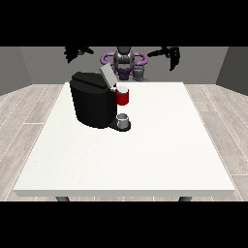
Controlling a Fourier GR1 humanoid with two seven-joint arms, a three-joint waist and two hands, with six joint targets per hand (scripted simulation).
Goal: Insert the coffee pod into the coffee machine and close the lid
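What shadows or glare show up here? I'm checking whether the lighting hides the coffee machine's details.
In the front view the light is flat: no glare on the white table, and hardly any shadow beside the coffee machine. Its black body shows little surface detail, but the raised lid, the red part and the grey cup stand out clearly.

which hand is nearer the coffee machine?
The hand at the view's left, raised above and behind the coffee machine. The hand at the view's right hangs far off to the other side.
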